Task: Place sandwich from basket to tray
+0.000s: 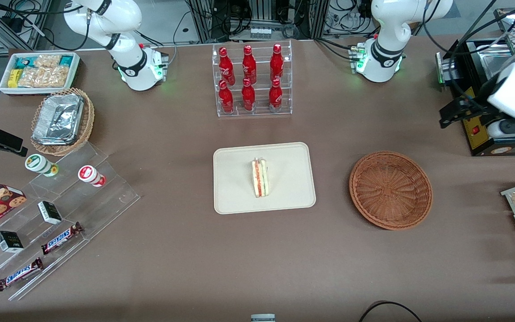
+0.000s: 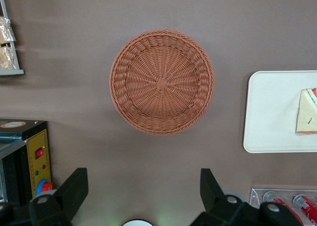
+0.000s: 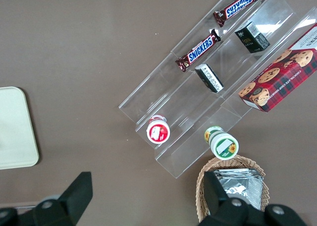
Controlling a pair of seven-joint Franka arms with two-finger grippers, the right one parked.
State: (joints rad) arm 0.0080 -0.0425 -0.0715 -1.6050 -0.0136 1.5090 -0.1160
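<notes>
Gripper [image 2: 141, 194] open above basket [image 2: 162, 81]; sandwich [image 1: 259, 178] on tray [image 1: 284, 197], half cropped.

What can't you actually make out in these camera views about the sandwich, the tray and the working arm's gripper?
- Sandwich: in the left wrist view the frame edge cuts it off, so only part of it shows.
- Tray: both wrist views crop it at an edge; only the front view shows it whole.
- Gripper: open above the table beside the empty basket; in the front view it sits high at the working arm's end, with its dark fingers visible.
</notes>
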